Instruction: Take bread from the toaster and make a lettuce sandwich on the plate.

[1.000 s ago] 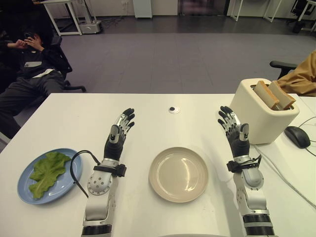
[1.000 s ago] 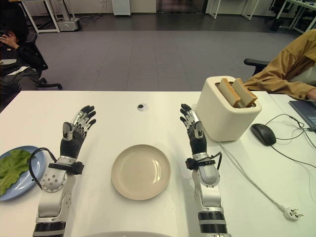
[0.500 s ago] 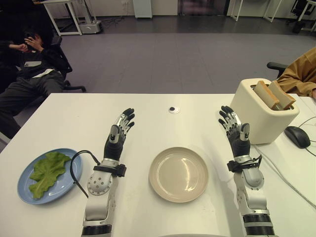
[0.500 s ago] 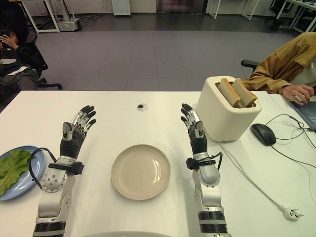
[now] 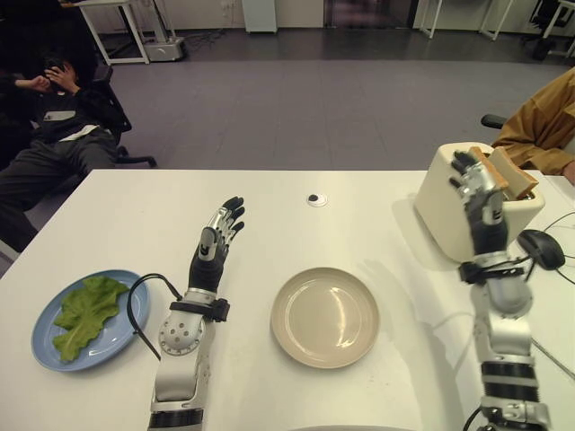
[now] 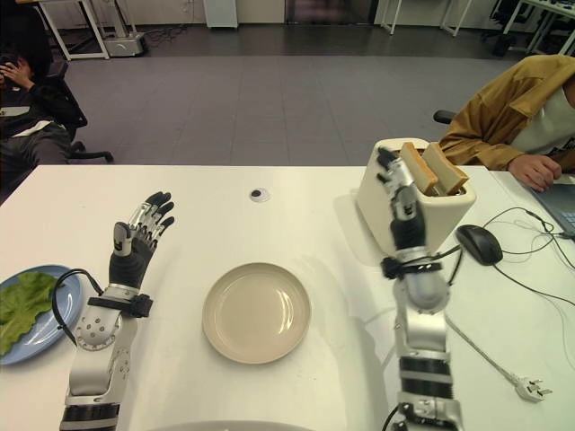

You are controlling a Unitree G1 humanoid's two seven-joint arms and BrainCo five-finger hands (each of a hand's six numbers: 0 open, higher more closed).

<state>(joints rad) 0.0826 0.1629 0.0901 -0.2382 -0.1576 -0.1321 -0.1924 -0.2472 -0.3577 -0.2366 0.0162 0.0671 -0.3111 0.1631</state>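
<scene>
On the white table (image 5: pixel 269 215), in the left eye view, a cream plate (image 5: pixel 325 316) lies bare at the middle, close to the near edge. At the far left a blue dish (image 5: pixel 121 339) carries a lettuce (image 5: pixel 85 314) leaf. The left hand (image 5: pixel 214 244) stands between dish and plate, apart from both, with its fingers straight and slightly spread, holding nothing. At the right rear sits the cream toaster (image 5: pixel 436 202), with two slices of bread (image 5: pixel 514 171) upright in its slots. The right hand (image 5: pixel 482 215) is raised in front of the toaster, empty, fingers extended and close together. Its tips are level with the toaster's top, just beside the nearer slice. I cannot tell whether it touches toaster or bread. A black mouse (image 5: pixel 542 248) lies just right of the toaster, and a small white disc (image 5: pixel 314 198) with a black spot sits behind the plate.

In the right eye view, a white cable (image 6: pixel 485 350) crosses the table right of the right arm and ends in a plug (image 6: pixel 530 389). A laptop (image 6: pixel 559 205) corner shows at the right edge.
</scene>
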